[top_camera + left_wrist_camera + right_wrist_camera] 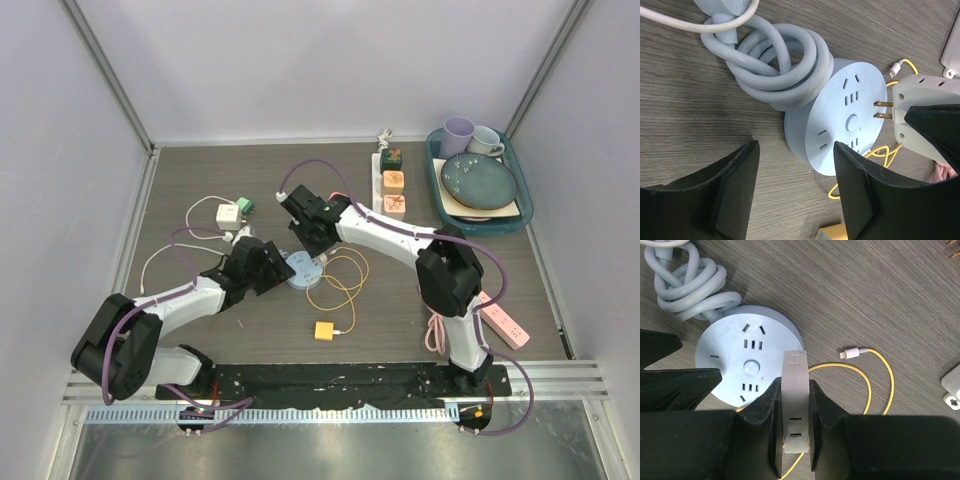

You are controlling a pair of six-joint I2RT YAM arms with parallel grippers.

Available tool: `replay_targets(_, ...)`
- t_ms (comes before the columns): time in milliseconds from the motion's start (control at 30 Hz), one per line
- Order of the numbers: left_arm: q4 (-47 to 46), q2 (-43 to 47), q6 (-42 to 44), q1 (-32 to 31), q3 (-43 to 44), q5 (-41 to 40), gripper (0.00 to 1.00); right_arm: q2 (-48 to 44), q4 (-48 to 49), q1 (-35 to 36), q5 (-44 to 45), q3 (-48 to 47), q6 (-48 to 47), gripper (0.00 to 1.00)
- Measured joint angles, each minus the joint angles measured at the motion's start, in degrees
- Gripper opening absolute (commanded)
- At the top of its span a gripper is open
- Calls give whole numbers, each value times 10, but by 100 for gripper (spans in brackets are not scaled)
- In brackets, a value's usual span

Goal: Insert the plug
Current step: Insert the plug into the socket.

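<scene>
1. Top external: the round socket hub lies mid-surface, and both arms converge on it. The left pincer sits at its 9 o'clock, probably ready to brace it. The right pincer reaches over it from 12 o'clock. Neither pincer's opening can be read from this view.
2. Left wrist: the left pincer's jaws gape wide with nothing between them, and the hub's edge lies just past the tips. The plug hangs at the hub's 3 o'clock. Its two flat prongs point toward the face, not yet in any slot. The coiled cord lies bunched at the hub's 10 o'clock.
3. Right wrist: the right pincer is clamped on the plug's flat sides, a hold that likely keeps the blades square for seating. The hub sits at the plug's 10 o'clock. A loose yellow cable curls at its 3 o'clock, apart from the hub's slots.
</scene>
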State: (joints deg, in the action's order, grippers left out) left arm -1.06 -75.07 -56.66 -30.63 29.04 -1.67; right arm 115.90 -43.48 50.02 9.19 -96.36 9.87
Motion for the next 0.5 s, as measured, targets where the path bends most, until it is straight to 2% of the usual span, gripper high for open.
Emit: replay_targets(500, -21, -19, -11, 0, 0, 9, 57, 1, 1, 10, 10, 0, 5, 1)
